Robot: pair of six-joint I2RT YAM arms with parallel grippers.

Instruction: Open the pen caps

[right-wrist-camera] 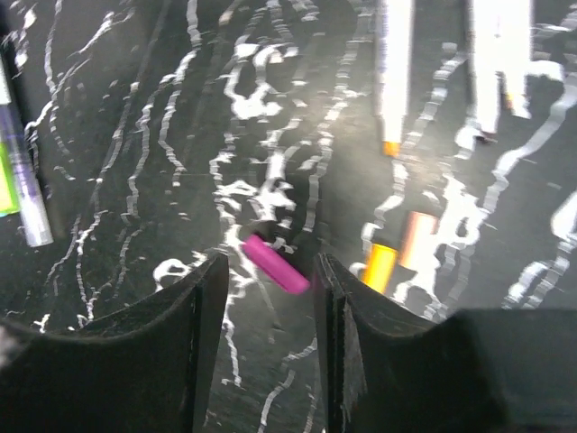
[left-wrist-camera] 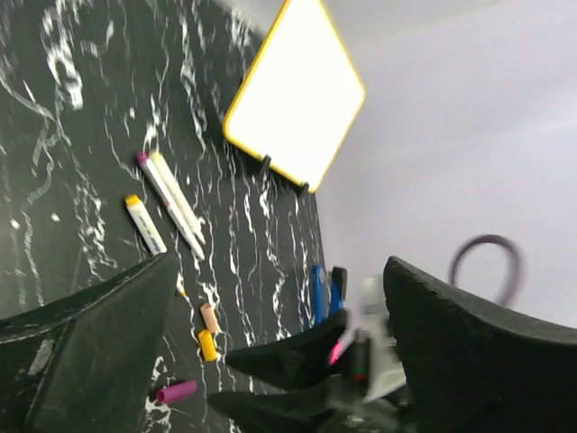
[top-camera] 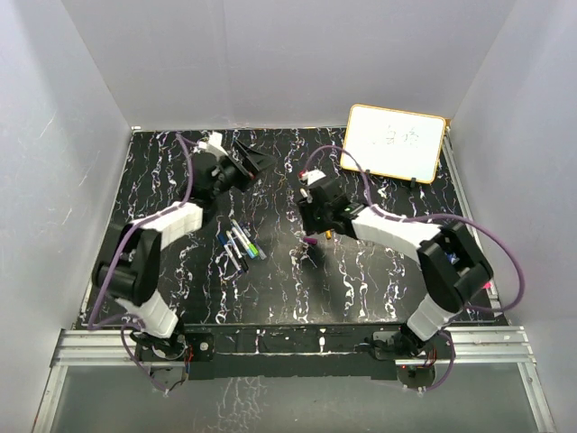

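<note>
Leftward, the pens (top-camera: 239, 244) are lying bunched mid-table, with bare table (top-camera: 379, 280) stretching toward the left edge. Above them the left gripper (top-camera: 252, 162) is gaping wide, empty. The right gripper (top-camera: 309, 224) is hovering, narrowly parted and holding nothing, just above a magenta cap (right-wrist-camera: 275, 264).

The left arm (top-camera: 171, 219) and right arm (top-camera: 388, 227) have white shell links with black joints. A purple cable (left-wrist-camera: 487, 239) loops along each arm. The fingers (right-wrist-camera: 108, 361) are black, thick and wedge-shaped.
</note>
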